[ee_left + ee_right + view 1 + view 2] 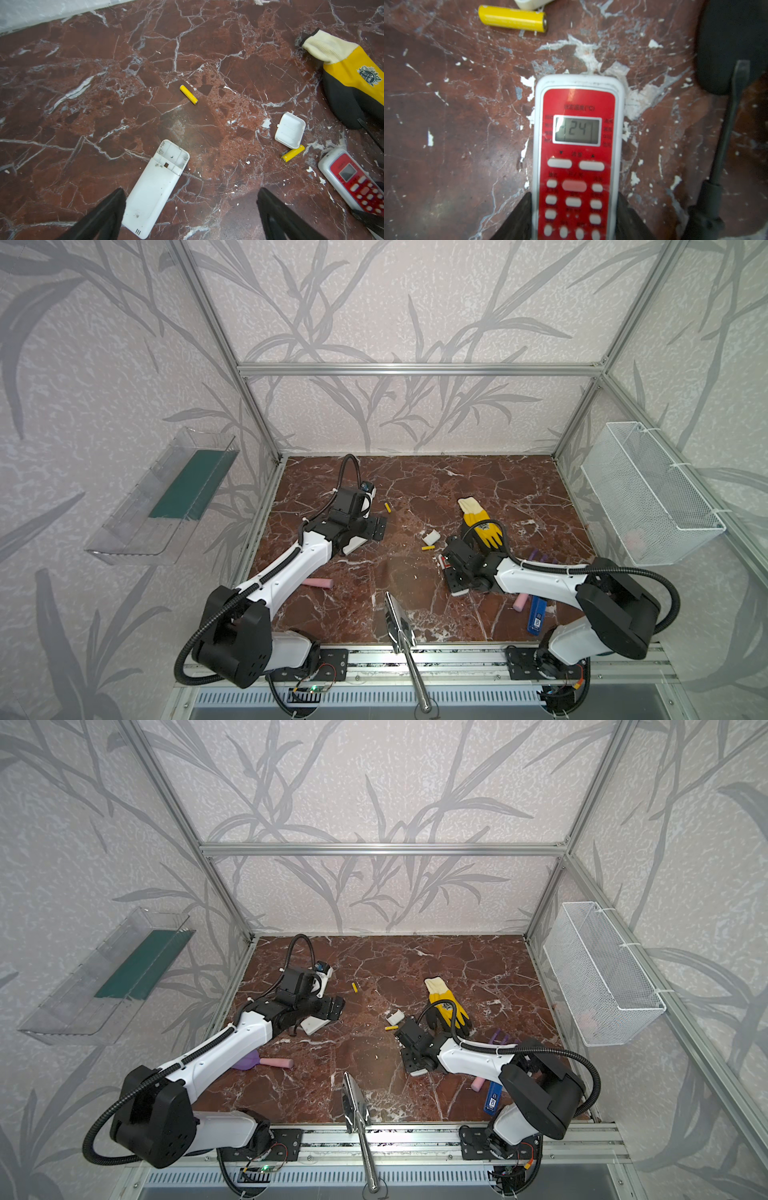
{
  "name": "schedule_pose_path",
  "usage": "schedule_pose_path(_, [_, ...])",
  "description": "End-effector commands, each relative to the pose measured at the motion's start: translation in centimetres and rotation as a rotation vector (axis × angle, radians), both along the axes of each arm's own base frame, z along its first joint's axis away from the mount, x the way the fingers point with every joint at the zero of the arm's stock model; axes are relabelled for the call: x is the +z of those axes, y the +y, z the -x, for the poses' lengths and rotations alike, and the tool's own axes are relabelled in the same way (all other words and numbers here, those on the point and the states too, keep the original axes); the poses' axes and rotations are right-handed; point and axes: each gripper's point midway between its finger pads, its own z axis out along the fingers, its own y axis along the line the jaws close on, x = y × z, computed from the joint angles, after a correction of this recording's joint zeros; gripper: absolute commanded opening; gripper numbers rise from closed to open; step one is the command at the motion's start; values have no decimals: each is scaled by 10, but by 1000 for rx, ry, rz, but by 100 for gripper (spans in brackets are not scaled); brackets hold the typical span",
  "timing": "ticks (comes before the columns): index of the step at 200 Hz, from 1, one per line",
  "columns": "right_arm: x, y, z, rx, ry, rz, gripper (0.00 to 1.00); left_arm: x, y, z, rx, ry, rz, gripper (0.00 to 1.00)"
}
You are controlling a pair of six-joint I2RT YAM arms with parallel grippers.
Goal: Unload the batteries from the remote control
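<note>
Slim yellow batteries [188, 94] lay loose on the veined marble tabletop [83, 62] — one beside a white plastic cover [290, 129]. The left pincer [191, 193] gaped wide; the right pincer [574, 196] clasped the glossy red remote [577, 99].

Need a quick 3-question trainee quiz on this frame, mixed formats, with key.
1. True or false: the white remote lies face down with its battery compartment open and empty.
2. How many yellow batteries lie loose on the table in the left wrist view? A) one B) two C) four
3. Fill in: the right gripper has a finger on each side of the ___ remote.

Key
1. True.
2. B; the second lies next to the battery cover.
3. Red: it is the red remote, lying face up.
</note>
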Motion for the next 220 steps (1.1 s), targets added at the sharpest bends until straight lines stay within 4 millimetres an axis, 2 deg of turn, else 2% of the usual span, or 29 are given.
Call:
schedule_pose_path(1, [11, 14, 3, 92, -50, -67, 40, 4, -23, 12, -65, 58, 60, 99])
schedule_pose_path(40, [37, 28, -1, 187, -146, -143, 38, -9, -63, 38, -172, 167, 138, 99])
schedule_pose_path(70, [55, 39, -4, 231, -209, -199, 37, -20, -85, 47, -188, 215, 185, 99])
schedule_pose_path(126, [77, 48, -13, 244, -281, -245, 36, -14, -120, 54, -232, 229, 325, 99])
schedule_pose_path(155, [84, 52, -15, 242, -303, -272, 36, -6, -131, 53, -242, 222, 407, 92])
schedule_pose_path(220, [106, 64, -21, 266, -352, -325, 34, -15, -137, 48, -217, 260, 421, 82])
